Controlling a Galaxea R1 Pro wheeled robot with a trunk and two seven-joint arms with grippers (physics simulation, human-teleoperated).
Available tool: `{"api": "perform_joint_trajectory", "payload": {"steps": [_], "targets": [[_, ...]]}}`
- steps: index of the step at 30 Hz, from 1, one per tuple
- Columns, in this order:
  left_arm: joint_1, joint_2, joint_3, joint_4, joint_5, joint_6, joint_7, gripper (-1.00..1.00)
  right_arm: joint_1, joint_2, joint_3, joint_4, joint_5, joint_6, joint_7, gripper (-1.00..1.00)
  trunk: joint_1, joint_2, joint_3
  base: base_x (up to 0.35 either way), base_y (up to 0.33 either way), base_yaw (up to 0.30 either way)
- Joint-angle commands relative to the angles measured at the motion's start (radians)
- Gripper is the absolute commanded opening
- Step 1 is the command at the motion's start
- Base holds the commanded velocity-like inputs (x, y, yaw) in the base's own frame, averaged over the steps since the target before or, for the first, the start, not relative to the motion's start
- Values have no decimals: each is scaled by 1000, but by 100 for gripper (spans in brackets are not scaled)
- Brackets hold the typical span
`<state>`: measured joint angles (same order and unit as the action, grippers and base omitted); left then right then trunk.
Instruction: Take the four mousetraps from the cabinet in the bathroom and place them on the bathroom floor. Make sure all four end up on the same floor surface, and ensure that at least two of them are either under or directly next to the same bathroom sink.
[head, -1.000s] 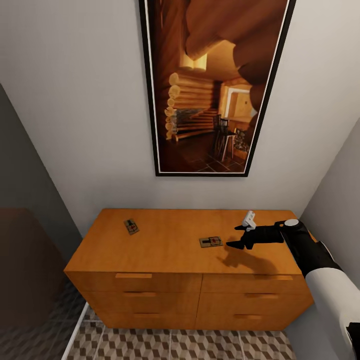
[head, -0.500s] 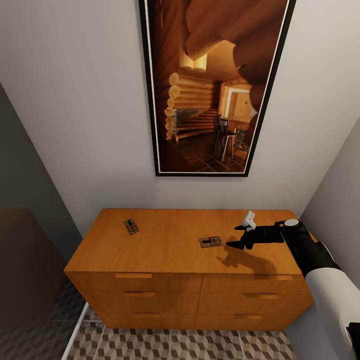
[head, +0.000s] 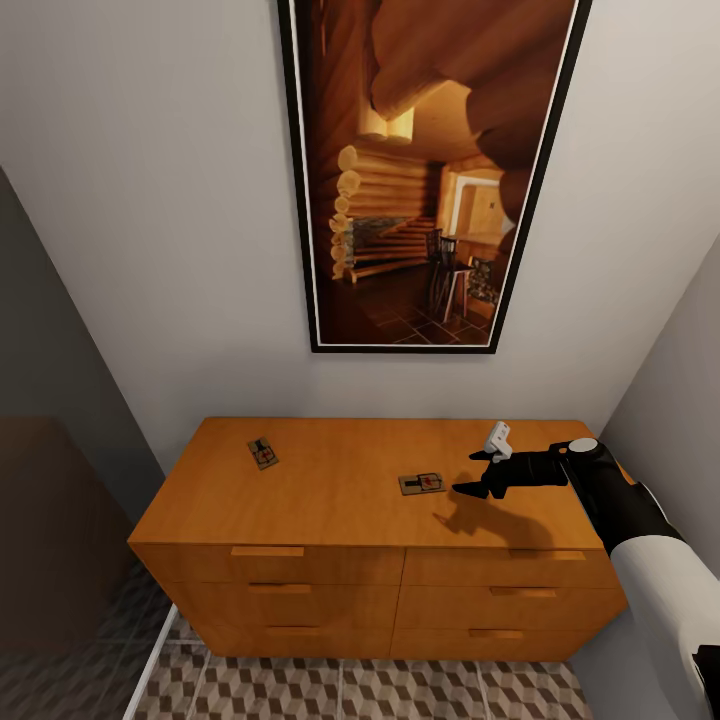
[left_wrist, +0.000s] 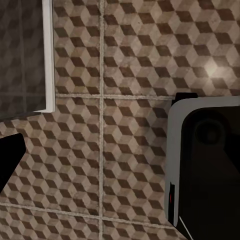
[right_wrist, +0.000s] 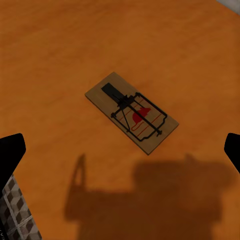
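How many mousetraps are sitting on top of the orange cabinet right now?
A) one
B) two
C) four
B: the head view shows one mousetrap near the cabinet top's left back and another mousetrap just ahead of the right gripper.

My head camera looks forward and down from above the cabinet (head: 340, 500), facing the wall, far enough back to take in its whole top, the drawer fronts and a strip of bathroom floor (head: 360, 690). My right wrist camera points steeply down, close over the cabinet top (right_wrist: 60, 50); both views share the nearer mousetrap (head: 422, 484) (right_wrist: 131, 112). My left wrist camera faces straight down, close to the floor tiles (left_wrist: 125, 125).
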<state>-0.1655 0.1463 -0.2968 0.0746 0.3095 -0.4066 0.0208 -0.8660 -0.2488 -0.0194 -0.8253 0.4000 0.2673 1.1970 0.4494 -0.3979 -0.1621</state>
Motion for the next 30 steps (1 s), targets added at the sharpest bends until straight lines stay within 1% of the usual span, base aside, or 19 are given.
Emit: {"api": "perform_joint_trajectory", "payload": {"steps": [1,15,17,20,22,23,25,26,28,29,30], "targets": [[-2,-1,-8,4,3,-6,2,100,-1,0,-2,-2,3,10,6,100,1,-2,-2,0,0,0],[-2,-1,-8,4,3,-6,2,100,-1,2,-2,-1,3,11,3,100,1,-2,-2,-12,0,0],[-2,-1,-8,4,3,-6,2,100,-1,6,-2,-1,4,12,2,100,1,-2,-2,-121,0,0],[-2,-1,-8,4,3,-6,2,100,-1,22,-3,-1,5,13,-13,100,1,-2,-2,-154,0,0],[-2,-1,-8,4,3,-6,2,100,-1,30,-3,-2,6,13,-36,100,1,-2,-2,-130,0,0],[-2,-1,-8,4,3,-6,2,100,-1,36,-2,-2,6,14,-69,100,1,-2,-2,-76,0,0],[-2,-1,-8,4,3,-6,2,100,-1,43,-2,-2,6,15,-107,100,1,-2,-2,-67,0,0],[-2,-1,-8,4,3,-6,2,100,-1,51,-2,-2,5,16,-149,100,1,-2,-2,-80,0,0],[-2,-1,-8,4,3,-6,2,100,-1,62,-2,-2,4,17,-189,100,1,-2,-2,-97,0,0],[-2,-1,-8,4,3,-6,2,100,-1,74,-2,-1,4,18,-226,100,1,-2,-2,-131,0,0],[-2,-1,-8,4,3,-6,2,100,-1,81,-2,-1,4,18,-242,100,1,-2,-2,-142,0,0]]}}
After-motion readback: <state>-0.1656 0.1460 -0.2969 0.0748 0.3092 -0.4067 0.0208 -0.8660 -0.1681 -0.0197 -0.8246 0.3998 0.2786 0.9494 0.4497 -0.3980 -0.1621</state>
